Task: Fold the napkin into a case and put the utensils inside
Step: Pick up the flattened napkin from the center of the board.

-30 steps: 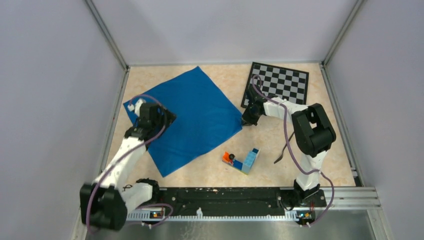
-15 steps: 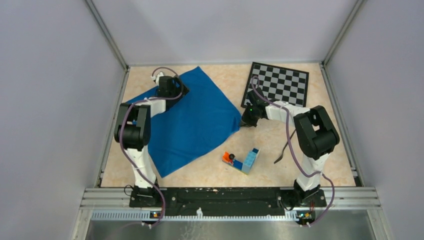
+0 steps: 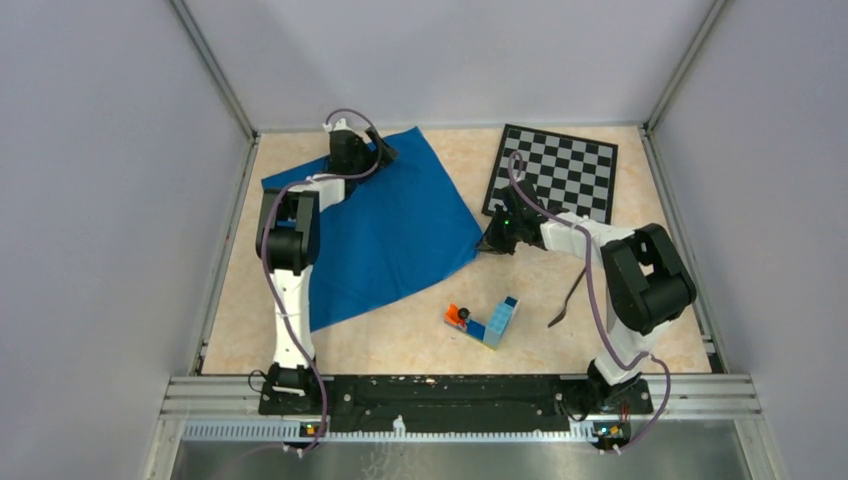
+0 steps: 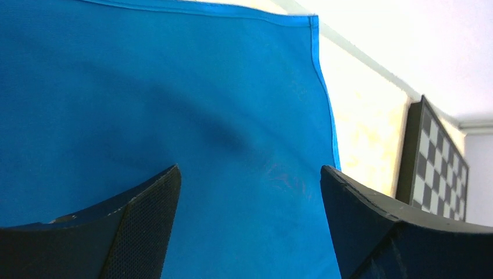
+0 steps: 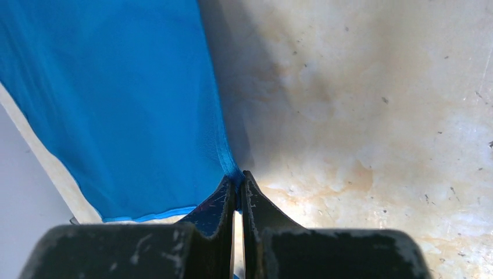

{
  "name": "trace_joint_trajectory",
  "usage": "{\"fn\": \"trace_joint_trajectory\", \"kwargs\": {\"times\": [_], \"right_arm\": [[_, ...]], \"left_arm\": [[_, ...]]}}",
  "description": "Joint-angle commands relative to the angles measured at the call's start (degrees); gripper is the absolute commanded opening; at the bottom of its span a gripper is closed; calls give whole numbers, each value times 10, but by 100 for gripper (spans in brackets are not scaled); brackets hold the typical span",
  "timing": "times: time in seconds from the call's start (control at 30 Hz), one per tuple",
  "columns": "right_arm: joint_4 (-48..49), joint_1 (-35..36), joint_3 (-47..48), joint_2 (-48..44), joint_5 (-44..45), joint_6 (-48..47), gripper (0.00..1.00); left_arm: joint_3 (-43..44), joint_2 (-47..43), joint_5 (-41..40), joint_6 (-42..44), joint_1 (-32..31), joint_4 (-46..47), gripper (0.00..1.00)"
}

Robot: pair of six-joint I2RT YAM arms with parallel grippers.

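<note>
The blue napkin (image 3: 390,235) lies spread on the left half of the table. My right gripper (image 3: 487,245) is low at its right corner, shut on the hem (image 5: 228,165), with the pinch at the tips of the right gripper (image 5: 238,177). My left gripper (image 3: 385,152) hovers open over the napkin's far part. In the left wrist view the cloth (image 4: 174,104) fills the space between the wide-set jaws of the left gripper (image 4: 249,168), and nothing is held. A dark fork (image 3: 567,298), one of the utensils, lies on the table in the bend of the right arm.
A chessboard (image 3: 560,168) lies at the back right and also shows as the chessboard (image 4: 433,160) in the left wrist view. A toy-brick block (image 3: 492,322) with an orange piece (image 3: 457,315) sits in front of the napkin. Walls and metal rails enclose the table.
My left arm has swung from the napkin's left corner up to its far part. The napkin's left side has shifted and its outline has narrowed. The right gripper keeps hold of its corner.
</note>
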Motion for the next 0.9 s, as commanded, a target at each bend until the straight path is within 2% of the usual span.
{"fn": "trace_joint_trajectory", "kwargs": {"times": [0.0,0.07,0.13,0.3,0.37,0.47,0.53,0.63,0.7,0.8,0.87], "right_arm": [[49,-4,0,-39,-7,-29,0],[62,-6,-5,-42,-9,-36,0],[73,-7,-4,-46,-13,-45,0],[64,-8,17,-51,-14,-63,0],[52,-11,23,-53,-8,-59,0],[52,-23,16,-59,-4,-42,0],[60,-35,10,-60,-13,-31,0],[64,-50,6,-58,-22,-22,0],[65,-55,5,-60,-27,-21,0],[72,-62,5,-65,-32,-18,0],[82,-67,2,-68,-38,-15,0]], "left_arm": [[72,-10,52,95,-11,-70,94],[124,-26,76,142,-12,-173,94],[128,-75,98,172,-13,-270,97],[-89,-301,56,165,-11,-364,97],[-180,-400,9,132,-8,-398,96],[-301,-543,-101,33,-5,-462,93],[-367,-623,-144,-13,2,-496,88],[-436,-732,-176,-73,6,-575,71],[-473,-785,-183,-132,5,-642,54],[-521,-841,-170,-196,5,-721,47],[-558,-853,-138,-215,3,-720,45]]}}
